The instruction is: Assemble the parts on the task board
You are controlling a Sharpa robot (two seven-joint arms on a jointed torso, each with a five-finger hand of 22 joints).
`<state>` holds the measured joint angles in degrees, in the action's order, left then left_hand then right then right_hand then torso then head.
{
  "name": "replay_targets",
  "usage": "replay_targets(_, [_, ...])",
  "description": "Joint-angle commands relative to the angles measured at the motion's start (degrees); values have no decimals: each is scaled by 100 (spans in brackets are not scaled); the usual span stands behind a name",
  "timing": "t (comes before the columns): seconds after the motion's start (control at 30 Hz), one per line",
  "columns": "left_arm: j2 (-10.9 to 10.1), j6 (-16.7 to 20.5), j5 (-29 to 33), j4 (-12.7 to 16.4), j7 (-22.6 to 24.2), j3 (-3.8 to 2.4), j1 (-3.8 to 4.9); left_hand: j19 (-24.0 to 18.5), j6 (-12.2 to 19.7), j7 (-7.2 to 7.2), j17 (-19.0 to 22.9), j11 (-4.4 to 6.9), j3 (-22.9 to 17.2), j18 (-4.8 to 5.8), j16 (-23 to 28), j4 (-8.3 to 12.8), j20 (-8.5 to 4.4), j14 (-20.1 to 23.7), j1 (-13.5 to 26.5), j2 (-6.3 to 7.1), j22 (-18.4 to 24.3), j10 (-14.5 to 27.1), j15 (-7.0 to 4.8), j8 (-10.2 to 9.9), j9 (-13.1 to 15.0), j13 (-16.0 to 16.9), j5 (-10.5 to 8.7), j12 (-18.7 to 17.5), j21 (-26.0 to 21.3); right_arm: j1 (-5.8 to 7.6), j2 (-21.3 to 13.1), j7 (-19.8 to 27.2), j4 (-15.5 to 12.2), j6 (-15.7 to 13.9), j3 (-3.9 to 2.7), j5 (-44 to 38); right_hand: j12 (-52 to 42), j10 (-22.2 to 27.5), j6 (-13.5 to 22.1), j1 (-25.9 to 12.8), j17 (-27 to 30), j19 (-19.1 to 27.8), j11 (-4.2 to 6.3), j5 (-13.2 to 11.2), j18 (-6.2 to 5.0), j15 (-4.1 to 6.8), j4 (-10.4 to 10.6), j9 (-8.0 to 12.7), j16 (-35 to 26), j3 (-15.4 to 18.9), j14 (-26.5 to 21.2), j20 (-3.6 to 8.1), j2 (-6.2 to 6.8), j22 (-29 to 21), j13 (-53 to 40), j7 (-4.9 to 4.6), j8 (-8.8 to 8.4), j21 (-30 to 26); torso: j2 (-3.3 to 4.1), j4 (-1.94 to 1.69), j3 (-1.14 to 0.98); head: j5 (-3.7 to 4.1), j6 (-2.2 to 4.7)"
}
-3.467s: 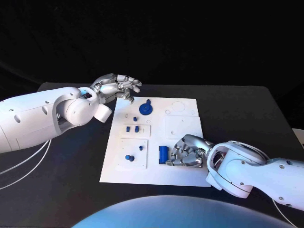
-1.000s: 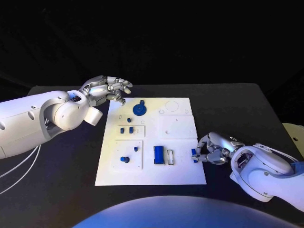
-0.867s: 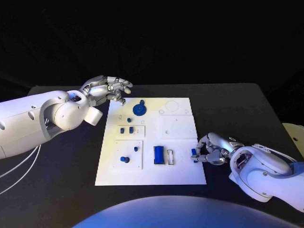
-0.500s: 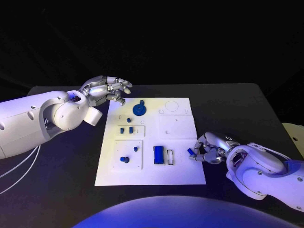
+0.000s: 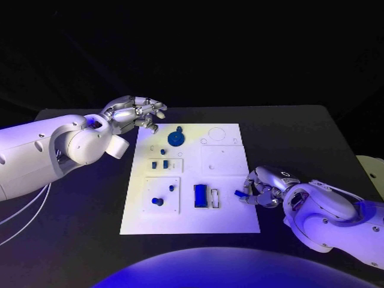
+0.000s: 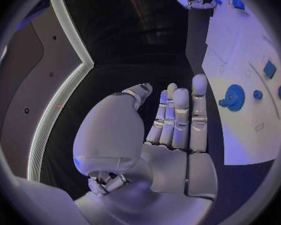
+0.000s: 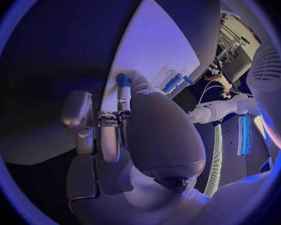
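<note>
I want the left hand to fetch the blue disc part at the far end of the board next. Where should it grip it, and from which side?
Likely from above, pinching the blue disc across its round rim. It lies flat on the task board, so its edge is a graspable part; the left hand hovers just beyond that corner.

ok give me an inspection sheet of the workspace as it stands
surface: black table, task board lying flat at its middle
job's things: blue round part at the board's far end; small blue parts mid-board; blue block near the close end
clutter: nothing seen
robot hands: left robot hand hovers by the board's far left corner, holding nothing; right robot hand at the board's right edge pinches a small blue piece
cables: white cables under the left arm
surroundings: dark backdrop
</note>
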<state>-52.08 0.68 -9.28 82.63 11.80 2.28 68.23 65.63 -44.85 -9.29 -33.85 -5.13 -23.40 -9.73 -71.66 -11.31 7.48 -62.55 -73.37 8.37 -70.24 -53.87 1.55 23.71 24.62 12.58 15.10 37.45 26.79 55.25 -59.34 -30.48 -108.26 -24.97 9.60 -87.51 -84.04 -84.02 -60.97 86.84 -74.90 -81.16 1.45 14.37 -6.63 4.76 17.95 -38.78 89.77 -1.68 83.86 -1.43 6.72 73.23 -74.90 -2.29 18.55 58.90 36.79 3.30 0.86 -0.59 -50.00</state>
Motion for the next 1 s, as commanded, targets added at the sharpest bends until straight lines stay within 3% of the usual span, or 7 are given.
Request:
replay_targets(0.03, [5,-88,22,17,40,-3,2,-51,42,5,-6,-18,-9,-56,38,-28,9,52,-35,12,6,39,0,36,7,-8,25,3,-18,-75,3,-303,5,167,64,-53,-25,-240,-54,161,-1510,-11,61,95,76,51,-128,338,23,-451,614,40,-125,31,-1034,23,29,30,0,1,0,0,0])
replay_targets(0.07, [5,-88,22,16,40,-3,2,-51,47,5,-16,-18,-5,-56,35,-44,10,48,-43,4,7,41,1,42,10,-9,29,4,-13,-74,-3,-299,-27,100,63,-47,-39,-250,-75,158,-1510,-18,81,34,79,61,-136,334,23,-816,614,56,-27,47,-1047,51,34,35,0,3,-1,-1,0])
replay_targets(0.13, [8,-87,21,15,40,-3,2,-51,47,5,-16,-18,-5,-56,35,-44,10,48,-43,4,7,41,1,42,10,-9,29,4,-13,-67,-14,-291,-84,-3,59,-23,-55,-268,-81,-228,-1510,-31,82,-106,82,69,-166,250,23,-2092,614,64,482,91,-1063,50,102,31,-2,2,0,5,0])
replay_targets(0.17, [10,-88,21,14,39,-3,2,-51,47,5,-16,-18,-5,-56,35,-44,10,48,-43,4,7,41,1,42,10,-9,29,4,-13,-58,-20,-286,-114,-57,56,4,-57,-270,-77,-254,-1510,-32,82,-101,81,68,-175,240,23,-2152,614,65,501,94,-1064,50,110,31,-2,-1,1,9,0])
replay_targets(0.3, [13,-102,21,17,23,-3,2,-51,47,5,-16,-18,-5,-56,35,-44,10,48,-43,4,7,41,1,42,10,-9,29,4,-13,10,-32,-270,-248,-243,45,279,-60,-282,42,-737,-1510,-46,69,-19,83,73,-431,17,23,-3063,614,61,729,128,-1069,46,274,7,1,-9,5,-1,0])
replay_targets(0.6, [9,-110,-3,31,-6,-3,2,-51,47,5,-16,-18,-5,-56,35,-44,10,48,-43,4,7,41,1,42,10,-9,29,4,-13,138,101,-140,-461,-587,24,1173,-61,-287,135,-1304,-1510,-46,60,137,74,62,-764,-149,23,-3528,614,53,825,134,-1072,28,391,-65,6,-5,4,5,0])
replay_targets(1.0, [6,-114,-16,53,-2,-3,3,-51,51,6,-19,-18,-4,-56,34,-49,10,47,-52,2,8,43,0,45,12,-10,32,5,-9,150,489,-91,-293,-626,23,1636,-59,-287,137,-1728,-1510,-44,51,157,67,55,-782,-158,23,-3604,614,47,857,129,-1072,18,377,-116,8,2,4,-9,0])
